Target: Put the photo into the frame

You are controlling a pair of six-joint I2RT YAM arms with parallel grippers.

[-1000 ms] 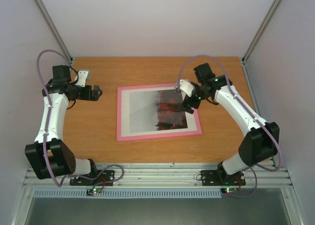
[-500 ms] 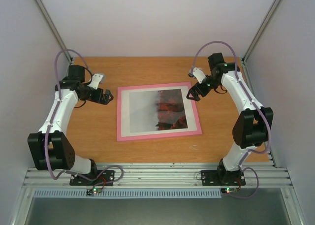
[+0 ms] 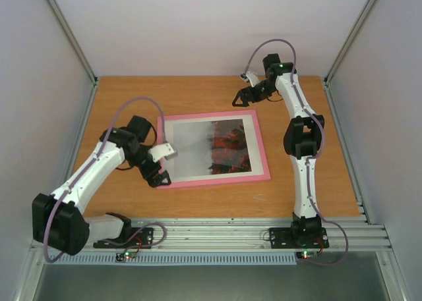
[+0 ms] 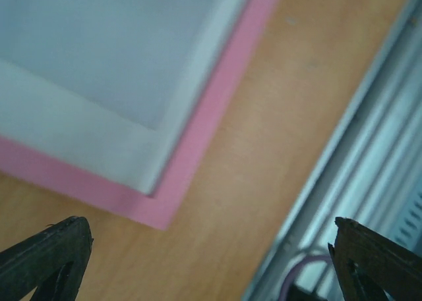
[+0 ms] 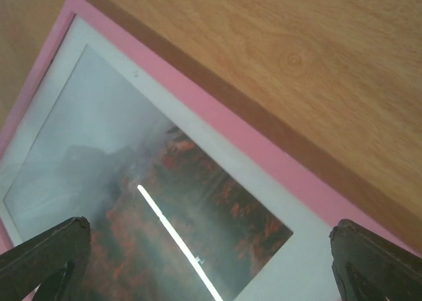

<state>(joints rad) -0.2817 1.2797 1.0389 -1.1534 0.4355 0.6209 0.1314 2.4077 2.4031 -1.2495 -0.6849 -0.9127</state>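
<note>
Frame [image 3: 217,180]: lies flat at the middle of the table [image 3: 132,97], face up, long sides running left to right. The pink rim is complete on all four sides. A white mat [image 4: 66,139] sits inside the rim.

Photo [image 3: 214,146]: seen within the mat opening, inside the frame. Grey sky is toward the left and red-orange trees toward the right. In the right wrist view a bright streak of glare [image 5: 171,242] crosses the picture, so the pane is over it.

Left gripper [image 3: 160,176]: positioned at the near-left corner of the frame. Its jaws are spread wide and hold nothing. In the left wrist view the pink corner and the bare table just beside it lie between the two fingertips, with the metal rail [image 4: 382,149] of the near edge close by. The fingers do not touch the frame.

Right gripper [image 3: 239,100]: raised above the table just beyond the far edge of the frame, toward the far-right corner, with its arm stretched well out. Its jaws are spread wide and hold nothing. Its camera looks down on the far rim, the mat and the tree part of the photo.
</note>
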